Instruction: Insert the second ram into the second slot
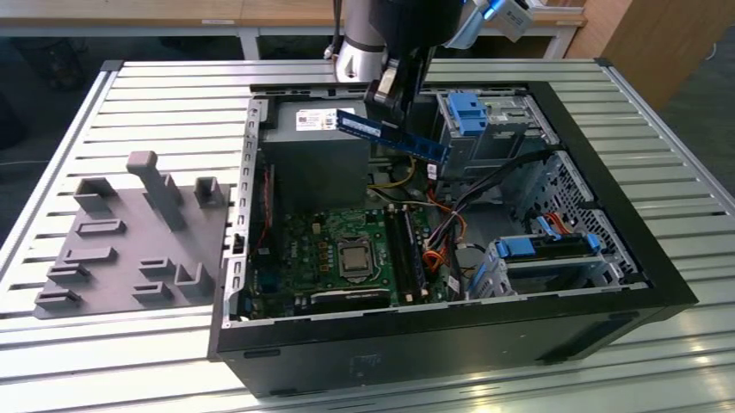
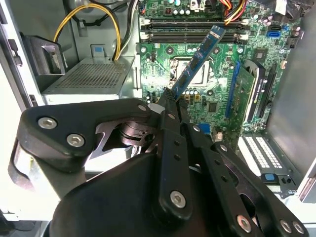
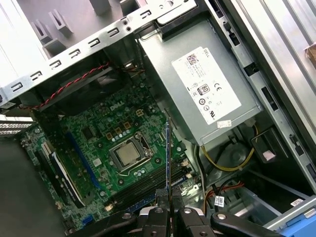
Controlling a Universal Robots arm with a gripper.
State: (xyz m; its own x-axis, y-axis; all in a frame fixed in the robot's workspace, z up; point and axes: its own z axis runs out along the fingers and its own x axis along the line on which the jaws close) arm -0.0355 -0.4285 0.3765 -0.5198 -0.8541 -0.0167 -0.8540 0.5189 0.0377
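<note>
The tool [image 1: 383, 105] pinched the ram [image 1: 404, 139] near its middle, tilted in the air above the motherboard [image 1: 327, 228]. Light, stiff, probably fragile: best gripped by its flat faces.

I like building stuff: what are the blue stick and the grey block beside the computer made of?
The blue stick looks like smooth circuit board carrying dark chips. The grey block is probably matte plastic: one even colour, blocky posts.

second ram [image 1: 397, 138] above case [image 1: 436, 344] | motherboard [image 1: 327, 234] inside | fixture plate [image 1: 115, 258] beside (exterior view's left)
</note>
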